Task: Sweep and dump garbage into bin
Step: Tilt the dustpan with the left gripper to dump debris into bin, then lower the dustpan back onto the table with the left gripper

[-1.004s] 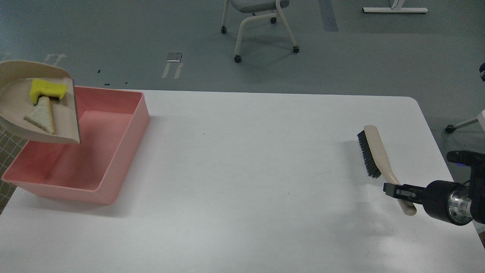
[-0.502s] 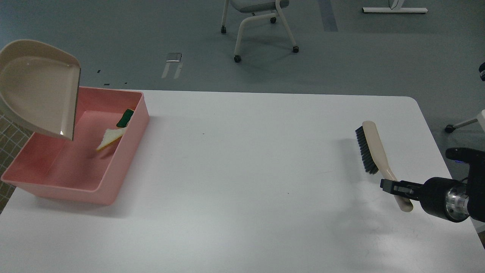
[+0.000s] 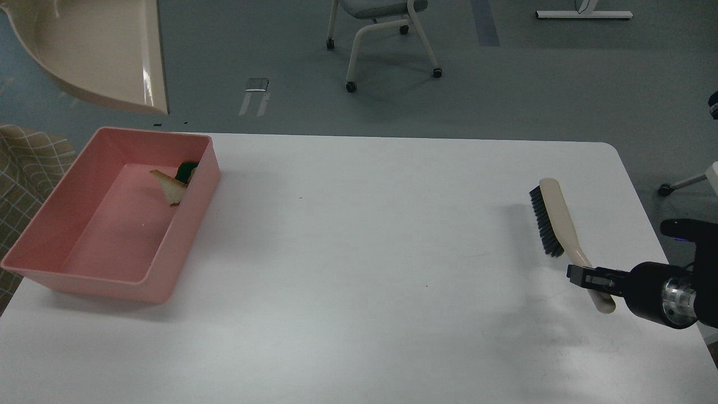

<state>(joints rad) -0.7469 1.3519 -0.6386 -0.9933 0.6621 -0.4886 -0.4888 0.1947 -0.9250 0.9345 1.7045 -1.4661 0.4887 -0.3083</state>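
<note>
Overhead, grey floor and a wheeled chair [image 3: 387, 33] back the white table [image 3: 364, 252]; right jaws [image 3: 580, 276] clasp the brush [image 3: 561, 230].

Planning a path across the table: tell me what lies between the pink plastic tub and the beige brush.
Head view: nothing. Between the shallow pink plastic tub and the beige, dark-bristled brush there is only bare white tabletop.

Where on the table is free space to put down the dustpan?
The widest bare patch of the table lies between the pink bin and the brush. The front strip is also bare. It is crowded at the right edge, where the right gripper holds the brush handle.
</note>
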